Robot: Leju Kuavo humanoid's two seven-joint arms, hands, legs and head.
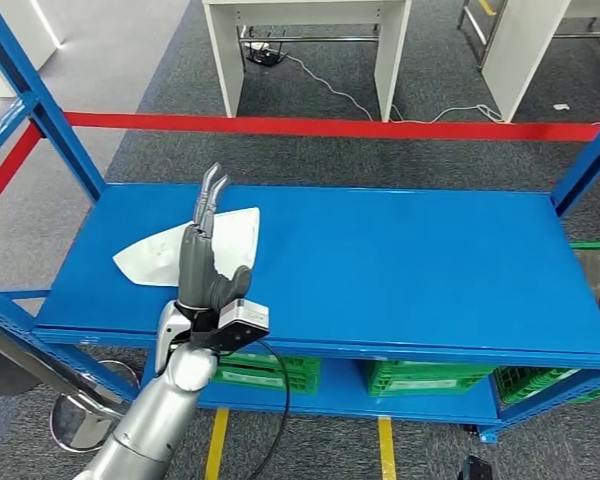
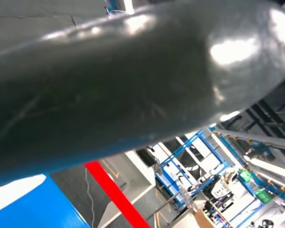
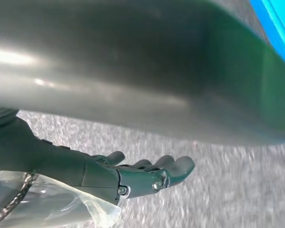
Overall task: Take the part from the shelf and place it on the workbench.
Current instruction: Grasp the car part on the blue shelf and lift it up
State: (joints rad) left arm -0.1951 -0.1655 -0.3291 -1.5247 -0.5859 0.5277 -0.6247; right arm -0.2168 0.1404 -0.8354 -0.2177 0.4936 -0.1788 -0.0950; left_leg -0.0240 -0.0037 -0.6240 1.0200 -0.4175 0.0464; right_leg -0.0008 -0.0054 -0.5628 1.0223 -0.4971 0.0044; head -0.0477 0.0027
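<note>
The flat white, roughly wedge-shaped part (image 1: 206, 245) lies on the blue metal shelf (image 1: 403, 270) near its left end, long axis running along the shelf's length, tapering toward the left edge. The grey left hand (image 1: 205, 262) stands upright over the part's middle near the front edge, fingers extended and apart from the thumb, holding nothing; contact cannot be judged. The dark right hand (image 3: 141, 178) hangs over grey floor, loosely spread and empty, so the left is nearer.
</note>
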